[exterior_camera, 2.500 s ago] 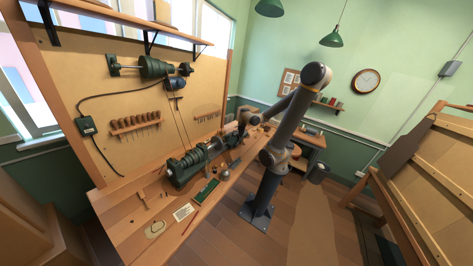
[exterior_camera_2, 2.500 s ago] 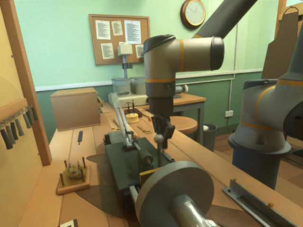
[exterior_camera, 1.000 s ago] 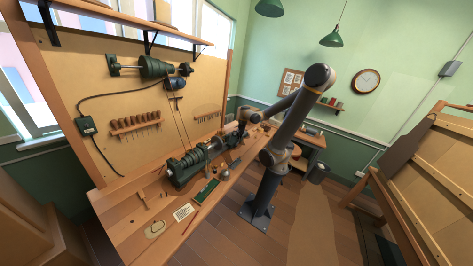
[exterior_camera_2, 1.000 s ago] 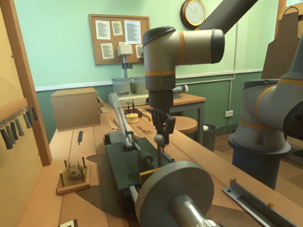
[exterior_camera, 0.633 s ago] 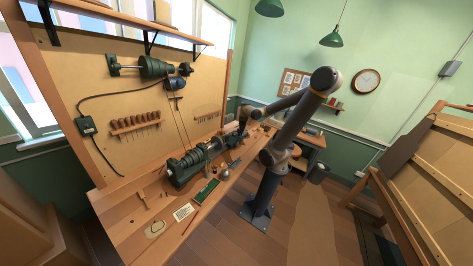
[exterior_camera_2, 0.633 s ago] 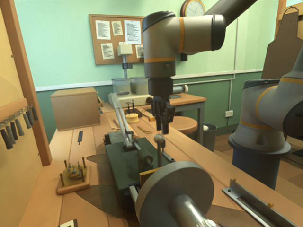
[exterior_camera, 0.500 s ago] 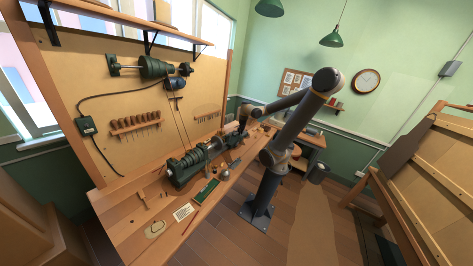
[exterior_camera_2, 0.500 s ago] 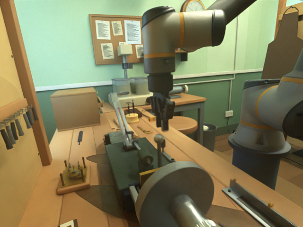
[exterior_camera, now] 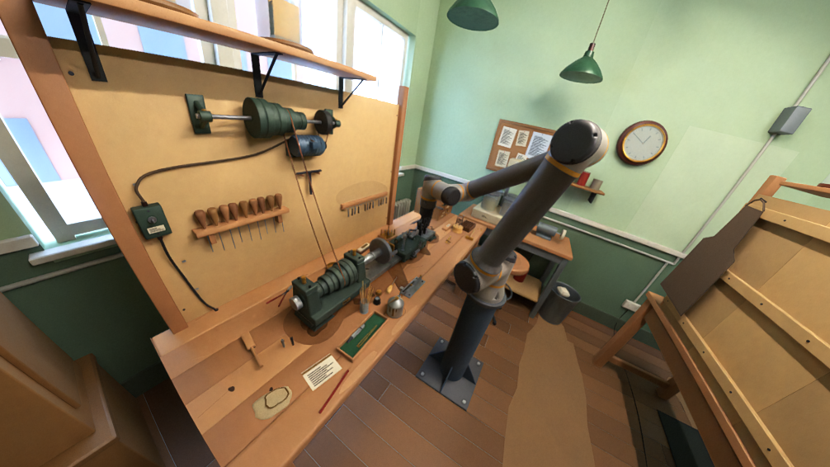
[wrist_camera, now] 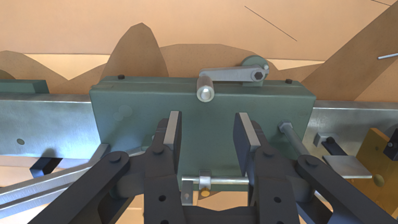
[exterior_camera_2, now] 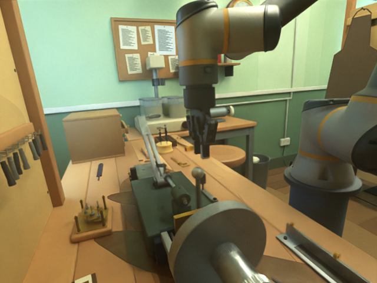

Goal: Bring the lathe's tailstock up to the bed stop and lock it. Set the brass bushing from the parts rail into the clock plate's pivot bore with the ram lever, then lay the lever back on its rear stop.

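Note:
The green tailstock [wrist_camera: 200, 122] [exterior_camera_2: 158, 198] sits on the steel lathe bed directly below my gripper [wrist_camera: 206, 133] [exterior_camera_2: 202, 143], which is partly open and holds nothing. Its ball-topped lock lever [exterior_camera_2: 198, 182] stands upright on the near side of the tailstock, just below and in front of my fingers. The lock lever's grey arm lies along the tailstock's near edge. The long ram lever [exterior_camera_2: 149, 149] slopes back from the tailstock toward the rear of the bench. The brass clock plate [exterior_camera_2: 182, 217] [wrist_camera: 376, 158] sits between the tailstock and the big grey faceplate [exterior_camera_2: 216, 240]. The parts rail [exterior_camera_2: 319, 252] lies on the bench's front edge.
The pegboard back wall [exterior_camera: 232, 174] with hanging tools runs along the bench's far side. A cardboard box [exterior_camera_2: 93, 134] stands at the bench end, and a small fixture with pins [exterior_camera_2: 91, 217] sits left of the lathe. The headstock [exterior_camera: 331, 287] is at the bed's other end.

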